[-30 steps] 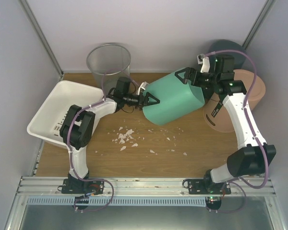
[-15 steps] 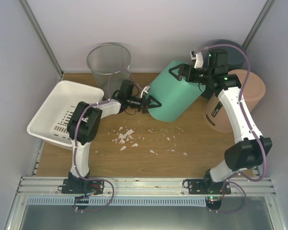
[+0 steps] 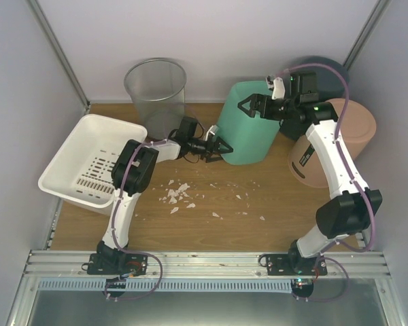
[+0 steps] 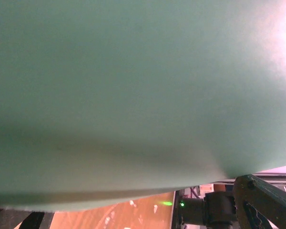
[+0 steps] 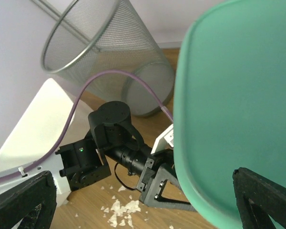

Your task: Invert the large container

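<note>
The large green container (image 3: 250, 132) stands at the back middle of the table with its closed flat base facing up. It fills the left wrist view (image 4: 133, 86) and the right side of the right wrist view (image 5: 238, 95). My left gripper (image 3: 221, 149) is open, with its fingers spread against the container's lower left wall near the table. It also shows in the right wrist view (image 5: 181, 200). My right gripper (image 3: 253, 107) is open at the container's upper left edge, with the base edge between its spread fingers (image 5: 262, 195).
A wire mesh bin (image 3: 155, 85) stands at the back left. A white slotted basket (image 3: 88, 159) lies tilted at the left. A tan bin (image 3: 340, 146) and a dark grey bin (image 3: 326, 68) sit at the right. Paper scraps (image 3: 180, 193) litter the wood.
The green container has swung from lying tilted on its side to standing base up. My right gripper moved left with it. My left gripper followed its lower edge to the right.
</note>
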Controlling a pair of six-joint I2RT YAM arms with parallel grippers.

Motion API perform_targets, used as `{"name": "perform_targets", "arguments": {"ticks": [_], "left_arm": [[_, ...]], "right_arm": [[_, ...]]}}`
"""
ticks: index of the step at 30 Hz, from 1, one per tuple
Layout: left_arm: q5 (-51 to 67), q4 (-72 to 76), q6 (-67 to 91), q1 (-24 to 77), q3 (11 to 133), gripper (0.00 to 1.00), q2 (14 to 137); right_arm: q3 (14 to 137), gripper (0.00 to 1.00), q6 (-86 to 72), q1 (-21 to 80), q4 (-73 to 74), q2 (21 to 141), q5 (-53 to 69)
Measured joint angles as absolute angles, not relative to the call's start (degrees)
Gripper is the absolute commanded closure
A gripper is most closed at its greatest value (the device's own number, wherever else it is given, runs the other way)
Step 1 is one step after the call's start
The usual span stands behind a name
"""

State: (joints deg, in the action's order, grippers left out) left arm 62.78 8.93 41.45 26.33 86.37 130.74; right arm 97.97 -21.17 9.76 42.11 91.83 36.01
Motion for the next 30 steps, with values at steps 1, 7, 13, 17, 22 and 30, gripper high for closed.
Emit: {"name": "perform_targets", "arguments": {"ticks": [1,7,13,17,22,30], "left_arm": [[62.7,8.4,41.4,26.4,87.5,0.01,131.8],[60.2,4.8,39.8,26.6,92.9,0.01,136.3],[52.8,-7.1,32.0,27.0,98.5,0.01,136.3],[45.3,-13.3,27.1,27.2,100.4,0.01,134.3],[37.7,-18.1,23.7,27.2,102.7,0.01,132.7],[29.0,-21.3,23.0,27.3,111.9,0.01,134.3]], "right_arm": [[98.1,0.00,-21.0,9.8,42.7,91.8,35.3],[98.7,0.00,-19.9,9.8,45.1,91.7,31.7],[97.3,0.00,-18.1,10.0,46.6,89.7,29.9],[92.6,0.00,-16.8,10.1,46.7,86.7,29.9],[87.4,0.00,-14.7,10.6,48.1,84.7,29.7],[78.4,0.00,-11.6,11.0,49.1,82.0,27.9]]}}
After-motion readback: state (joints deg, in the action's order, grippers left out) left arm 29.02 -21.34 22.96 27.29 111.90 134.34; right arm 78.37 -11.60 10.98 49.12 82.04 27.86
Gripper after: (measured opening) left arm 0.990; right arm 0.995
